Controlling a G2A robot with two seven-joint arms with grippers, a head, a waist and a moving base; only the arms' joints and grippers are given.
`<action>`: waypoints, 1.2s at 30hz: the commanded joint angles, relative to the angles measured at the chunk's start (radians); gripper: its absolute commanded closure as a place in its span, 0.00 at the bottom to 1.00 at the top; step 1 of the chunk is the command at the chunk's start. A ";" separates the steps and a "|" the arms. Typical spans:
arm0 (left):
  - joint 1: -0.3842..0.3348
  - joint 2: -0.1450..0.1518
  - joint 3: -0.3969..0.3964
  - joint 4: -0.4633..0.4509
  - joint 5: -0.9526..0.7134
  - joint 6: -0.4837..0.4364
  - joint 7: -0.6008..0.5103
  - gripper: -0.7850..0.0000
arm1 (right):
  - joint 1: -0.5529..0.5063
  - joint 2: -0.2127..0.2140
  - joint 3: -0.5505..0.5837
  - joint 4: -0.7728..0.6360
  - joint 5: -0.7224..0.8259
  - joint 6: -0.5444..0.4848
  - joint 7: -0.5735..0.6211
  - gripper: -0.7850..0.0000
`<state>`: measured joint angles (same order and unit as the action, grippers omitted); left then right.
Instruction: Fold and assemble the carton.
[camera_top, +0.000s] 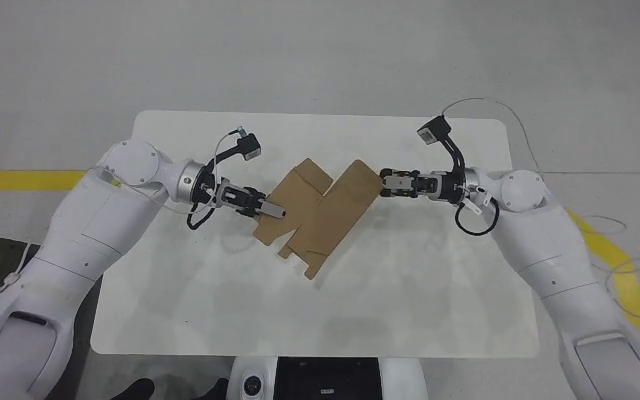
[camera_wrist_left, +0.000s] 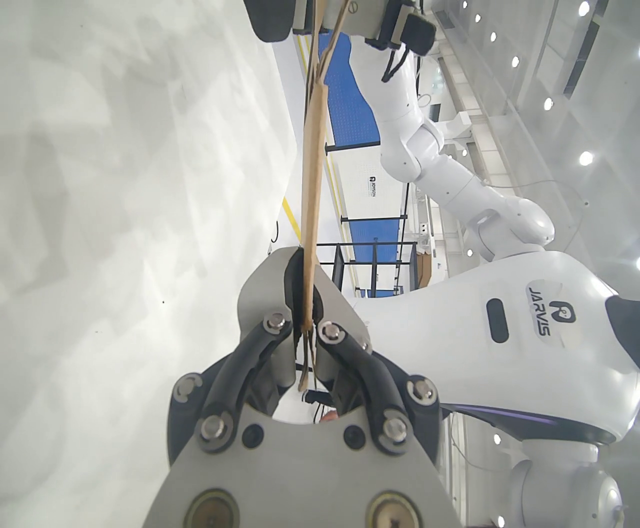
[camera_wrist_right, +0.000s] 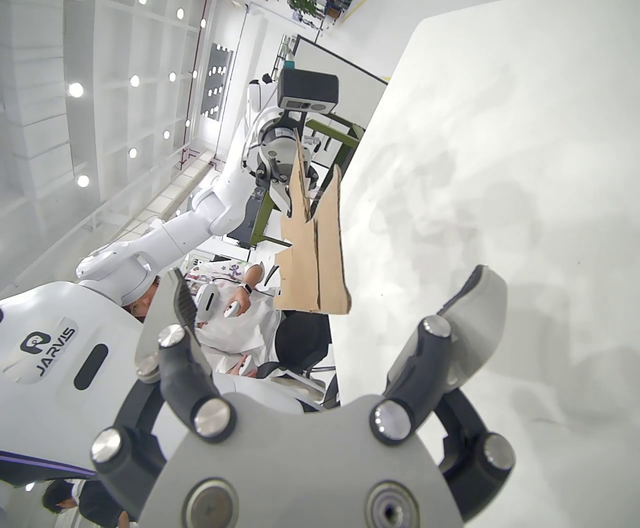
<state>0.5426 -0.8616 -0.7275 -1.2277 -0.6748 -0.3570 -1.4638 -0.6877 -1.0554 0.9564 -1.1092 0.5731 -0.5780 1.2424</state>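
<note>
Left gripper (camera_wrist_left: 302, 272) was pinched tight on one edge of the carton (camera_wrist_left: 311, 175); both pads pressed the brown board from either side, with the sheet's edge pushed back between the finger links. From that wrist the carton was seen edge-on, a thin flat blank running straight away from the jaws, well above the white tabletop and roughly parallel to it, with a gap between board and surface. Right gripper (camera_wrist_right: 327, 285) was spread wide, its fingers (camera_wrist_right: 170, 305) well apart and holding nothing. The near end of the carton, a notched flap with creases along it, stood just ahead of that opening and in line with it; no contact with either pad could be made out. From above, the carton was an unfolded blank over the middle of the table (camera_top: 430, 300), several flaps jutting from its far and near sides, with no panel raised into a box shape. It lay between the two arms, the left gripper at its left edge and the right gripper at its right corner, both wrists held high and pointed inward toward each other. Beyond the table, a yellow stripe (camera_top: 35, 180) ran along the grey floor.
</note>
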 joint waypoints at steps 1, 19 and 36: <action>0.008 0.007 -0.003 -0.017 0.000 0.006 -0.005 1.00 | 0.001 0.004 -0.009 -0.003 0.006 0.007 0.007 0.00; 0.045 0.036 -0.001 -0.088 -0.001 0.015 -0.015 1.00 | 0.066 -0.009 -0.154 0.038 0.076 0.012 0.012 0.00; 0.024 0.034 0.038 -0.064 0.001 -0.002 0.003 1.00 | 0.075 0.010 -0.226 -0.048 0.134 0.056 0.056 0.00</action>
<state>0.5682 -0.8277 -0.6908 -1.2943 -0.6728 -0.3584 -1.4623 -0.6132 -1.0476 0.7336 -1.1535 0.7067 -0.5234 1.2974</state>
